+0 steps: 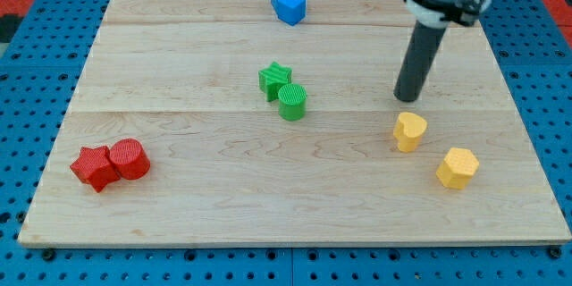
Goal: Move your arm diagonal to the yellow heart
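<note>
The yellow hexagon (458,167) sits lower right; the yellow heart (410,131), probably light, rigid and easily slid, lies just below the tip (407,99). No claw exists.

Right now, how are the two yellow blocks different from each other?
The yellow heart has a notch on top; the yellow hexagon has flat sides. The heart sits just below my tip; the hexagon lies farther off, toward the view's bottom right. Both are yellow, stand apart, and rest on the wooden board.
</note>
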